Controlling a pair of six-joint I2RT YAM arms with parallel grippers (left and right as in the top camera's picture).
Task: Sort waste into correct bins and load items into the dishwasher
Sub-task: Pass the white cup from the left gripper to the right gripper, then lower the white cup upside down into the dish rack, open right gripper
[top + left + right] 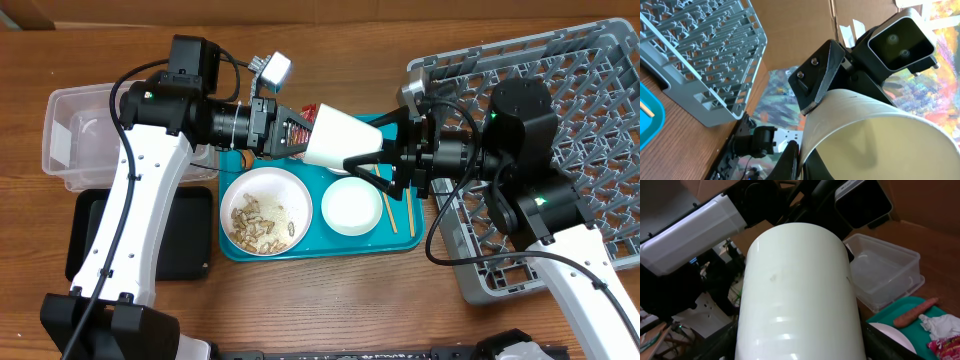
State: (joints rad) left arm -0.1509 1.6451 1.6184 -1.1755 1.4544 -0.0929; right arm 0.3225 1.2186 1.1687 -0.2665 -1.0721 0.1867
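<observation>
Grey plastic rack: on the table at the right, partly under the right arm.

Teal tray: table centre, between the rack and the tub.

Tub: clear, at the left edge. The black tray lies just beside it on the near side.

Bowl: on the teal tray's left half, holding tan shells.

Small bowl: just right of the bowl.

Cup: in the air over the teal tray's far edge, on its side, rim toward the left gripper.

Left gripper: jaws closed on the cup's rim.

Right gripper: jaws wide, one finger on each side of the cup's wall. Whether they press on it cannot be told.

Chopsticks: along the teal tray's right edge.

Carrot stick, tissue, wrapper: close together on the teal tray's far part.
</observation>
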